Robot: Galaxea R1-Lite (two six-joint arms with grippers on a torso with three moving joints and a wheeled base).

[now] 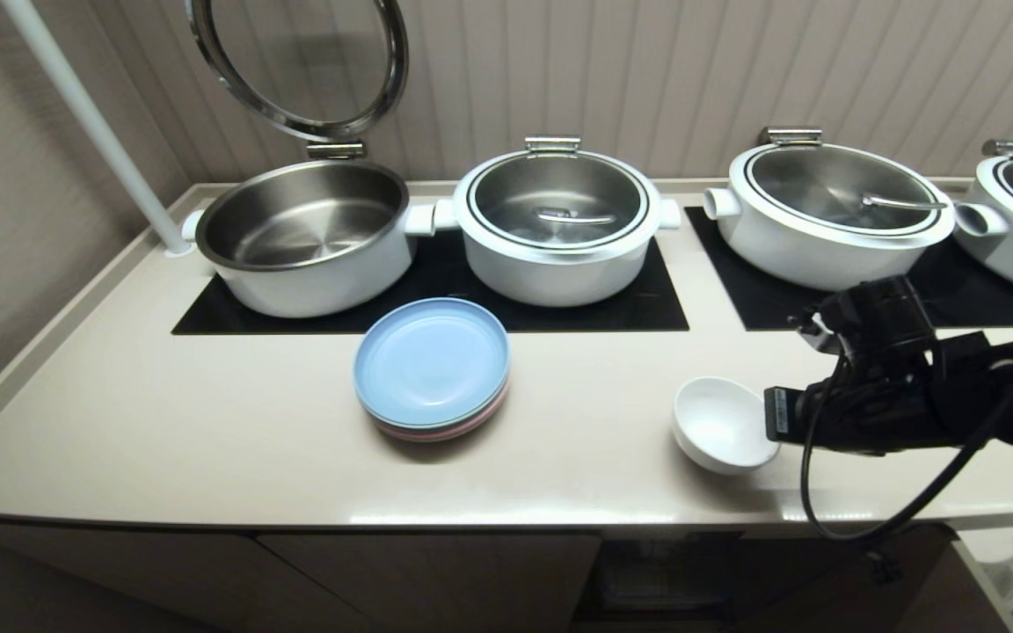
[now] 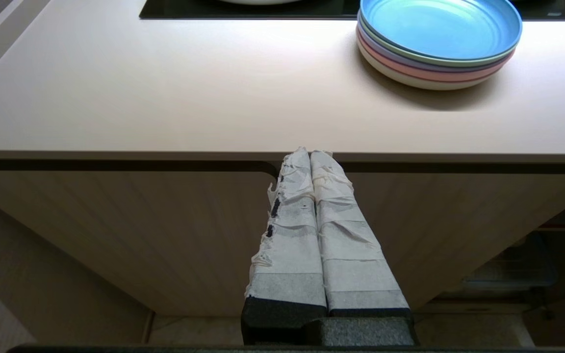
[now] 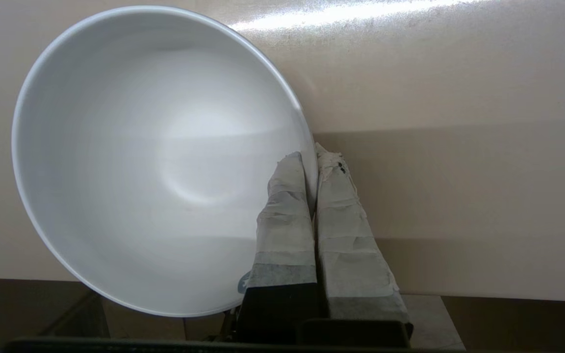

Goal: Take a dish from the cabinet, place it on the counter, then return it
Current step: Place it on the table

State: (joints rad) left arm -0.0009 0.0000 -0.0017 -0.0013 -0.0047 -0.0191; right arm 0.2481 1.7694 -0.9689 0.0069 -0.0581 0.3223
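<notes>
Right arm (image 1: 911, 387): matte black housing, looped black cable, small white label. Right gripper (image 3: 312, 157) and left gripper (image 2: 310, 154): black bases, fingers wrapped in wrinkled whitish tape.

Glossy white ceramic bowl (image 1: 723, 424), smooth semi-matt counter (image 1: 207, 413), prob. plastic plates (image 1: 432, 365), brushed-steel pots (image 1: 304, 233).

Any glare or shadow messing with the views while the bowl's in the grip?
Head view: soft glare band along the counter front edge; the bowl is evenly lit. Right wrist view: bright streak on the counter beyond the bowl, which the right gripper pinches by its rim. Left wrist view: plates cast a soft shadow.
</notes>
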